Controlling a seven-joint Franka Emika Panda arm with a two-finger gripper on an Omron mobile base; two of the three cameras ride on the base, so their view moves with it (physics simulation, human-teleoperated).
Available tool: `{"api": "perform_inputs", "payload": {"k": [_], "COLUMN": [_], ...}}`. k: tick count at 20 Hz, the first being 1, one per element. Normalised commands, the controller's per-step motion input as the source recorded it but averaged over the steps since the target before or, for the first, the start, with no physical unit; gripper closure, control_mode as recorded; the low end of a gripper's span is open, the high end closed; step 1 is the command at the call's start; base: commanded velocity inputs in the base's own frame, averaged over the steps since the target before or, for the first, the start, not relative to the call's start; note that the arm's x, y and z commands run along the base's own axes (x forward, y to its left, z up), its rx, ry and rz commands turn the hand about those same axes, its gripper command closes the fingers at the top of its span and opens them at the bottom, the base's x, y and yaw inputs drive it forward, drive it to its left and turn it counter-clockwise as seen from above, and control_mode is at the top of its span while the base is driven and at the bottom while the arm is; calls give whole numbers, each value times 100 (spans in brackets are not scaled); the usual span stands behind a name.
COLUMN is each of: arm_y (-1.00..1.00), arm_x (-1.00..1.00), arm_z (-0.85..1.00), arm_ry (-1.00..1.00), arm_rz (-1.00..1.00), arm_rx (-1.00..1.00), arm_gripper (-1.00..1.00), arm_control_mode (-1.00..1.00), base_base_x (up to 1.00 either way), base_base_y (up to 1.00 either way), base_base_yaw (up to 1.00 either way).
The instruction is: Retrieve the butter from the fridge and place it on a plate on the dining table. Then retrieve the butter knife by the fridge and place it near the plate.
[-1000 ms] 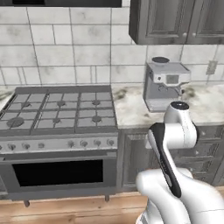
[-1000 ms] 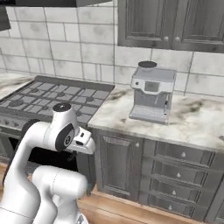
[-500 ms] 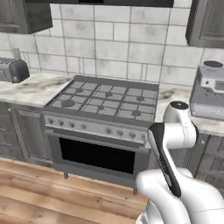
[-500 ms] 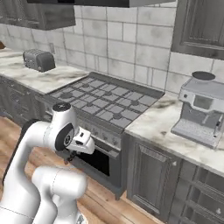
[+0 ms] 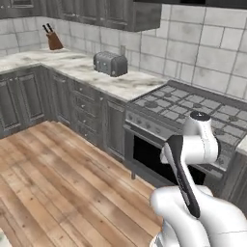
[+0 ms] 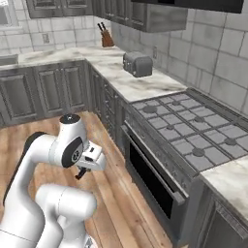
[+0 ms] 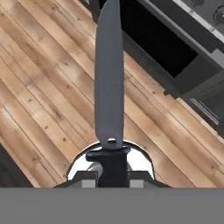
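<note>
Gripper (image 7: 112,177) clamped on the butter knife (image 7: 108,83), black handle between the jaws, blade's long axis running straight out ahead of the hand over the wood floor (image 7: 39,92). Arm tucked low in front of the stove (image 6: 193,131). Judgement: still carrying toward the dining table. Count: 1 knife, 1 toaster (image 5: 110,63), 1 knife block (image 5: 53,38).

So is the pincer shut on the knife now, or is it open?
Shut on the knife. In the hand view the pincer clamps the black handle, and the grey blade of the knife sticks out over the wood floor.
</note>
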Motion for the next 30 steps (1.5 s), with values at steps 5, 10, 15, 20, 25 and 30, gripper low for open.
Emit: {"api": "perform_inputs", "payload": {"k": [5,10,15,20,25,30], "arm_y": [0,0,0,0,0,0], "arm_x": [0,0,0,0,0,0], "arm_z": [0,0,0,0,0,0], "arm_ry": [0,0,0,0,0,0], "arm_rz": [0,0,0,0,0,0], "arm_rx": [0,0,0,0,0,0], "arm_gripper": [100,100,100,100,100,100], "arm_control_mode": [100,100,100,100,100,100], "base_base_x": [11,32,71,100,100,100], "base_base_y": [0,-1,-10,0,0,0], "base_base_yaw": [68,52,25,10,1,1]}}
